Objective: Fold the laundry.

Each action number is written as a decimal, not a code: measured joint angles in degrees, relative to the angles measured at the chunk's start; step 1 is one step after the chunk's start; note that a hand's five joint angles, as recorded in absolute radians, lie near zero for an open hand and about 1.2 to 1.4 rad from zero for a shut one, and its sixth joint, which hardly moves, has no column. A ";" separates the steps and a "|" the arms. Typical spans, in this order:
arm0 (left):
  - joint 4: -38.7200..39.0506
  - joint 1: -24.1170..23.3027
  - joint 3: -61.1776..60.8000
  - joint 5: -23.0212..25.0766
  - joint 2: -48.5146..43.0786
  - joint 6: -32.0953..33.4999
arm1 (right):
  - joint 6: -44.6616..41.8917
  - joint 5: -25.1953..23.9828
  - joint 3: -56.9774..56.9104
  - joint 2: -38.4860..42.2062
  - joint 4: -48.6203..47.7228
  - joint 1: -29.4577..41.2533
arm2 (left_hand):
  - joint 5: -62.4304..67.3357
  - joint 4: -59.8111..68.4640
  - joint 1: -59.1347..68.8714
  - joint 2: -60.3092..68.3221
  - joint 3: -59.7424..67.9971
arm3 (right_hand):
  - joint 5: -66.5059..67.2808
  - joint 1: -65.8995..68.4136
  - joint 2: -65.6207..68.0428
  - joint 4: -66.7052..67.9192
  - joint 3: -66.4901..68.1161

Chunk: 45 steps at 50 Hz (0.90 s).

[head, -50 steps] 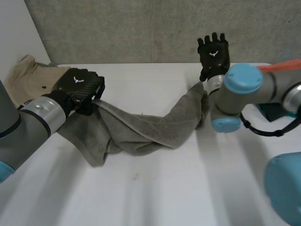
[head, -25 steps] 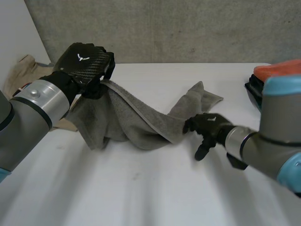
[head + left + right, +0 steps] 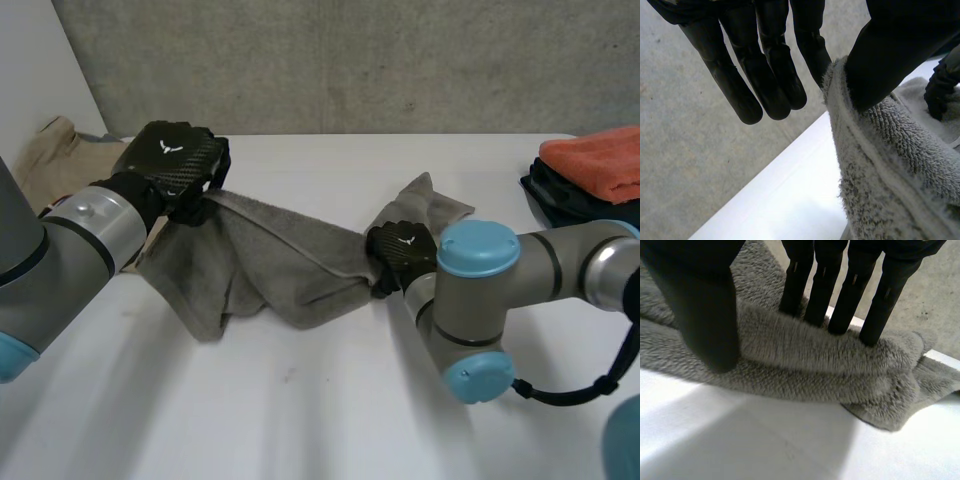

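Note:
A grey towel (image 3: 270,255) lies crumpled across the middle of the white table (image 3: 300,410). My left hand (image 3: 172,160) holds its left end well above the table. In the left wrist view the thumb pinches the towel's hemmed edge (image 3: 880,165) against a finger (image 3: 812,50); the other fingers hang straight. My right hand (image 3: 402,248) rests on the towel's right part, near the corner that points to the wall. In the right wrist view its fingers (image 3: 840,300) stand behind a raised ridge of towel (image 3: 805,355) and the thumb (image 3: 705,305) in front, still well apart.
A beige garment (image 3: 55,160) lies at the table's far left corner. At the right edge an orange folded cloth (image 3: 595,160) sits on a dark folded stack (image 3: 555,200). A concrete wall runs behind the table. Bare table stretches in front of the towel.
My right hand came down from the back of the table, where it was raised and open, onto the towel's right part and half closed round a fold. My left hand kept its hold.

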 measured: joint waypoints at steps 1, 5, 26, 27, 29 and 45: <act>0.00 0.21 0.06 0.00 -0.32 0.00 | -0.08 0.19 -0.80 0.65 0.03 0.13 | 0.00 0.00 0.00 0.00 0.00 | 2.38 2.84 2.93 2.52 3.03; 0.07 1.05 0.34 0.00 -1.48 -0.04 | -0.94 1.52 -3.60 2.64 -0.01 0.11 | 0.00 0.00 0.00 0.00 0.00 | 21.13 20.14 21.63 21.40 21.40; -1.23 3.07 2.33 3.78 -8.62 3.46 | -31.52 -10.17 -5.32 -19.64 31.24 -10.38 | 0.00 0.00 0.00 0.00 0.00 | 25.37 21.39 24.66 26.15 25.53; -1.59 3.00 2.64 4.14 -9.25 4.04 | -33.15 -10.55 -5.40 -20.24 33.16 -10.72 | 0.00 0.00 0.00 0.00 0.00 | 25.38 21.39 24.66 26.15 25.53; -2.57 2.74 3.65 4.78 -10.97 5.52 | -39.20 -11.70 -5.81 -22.09 40.31 -11.94 | 0.01 0.00 0.00 0.00 0.00 | 25.57 21.39 24.66 26.15 25.53; 4.38 0.44 33.50 -0.11 -20.64 12.04 | -41.22 -4.59 -26.15 -14.77 13.41 -12.40 | 0.00 0.03 0.00 0.29 0.23 | 26.26 22.82 24.66 26.29 25.78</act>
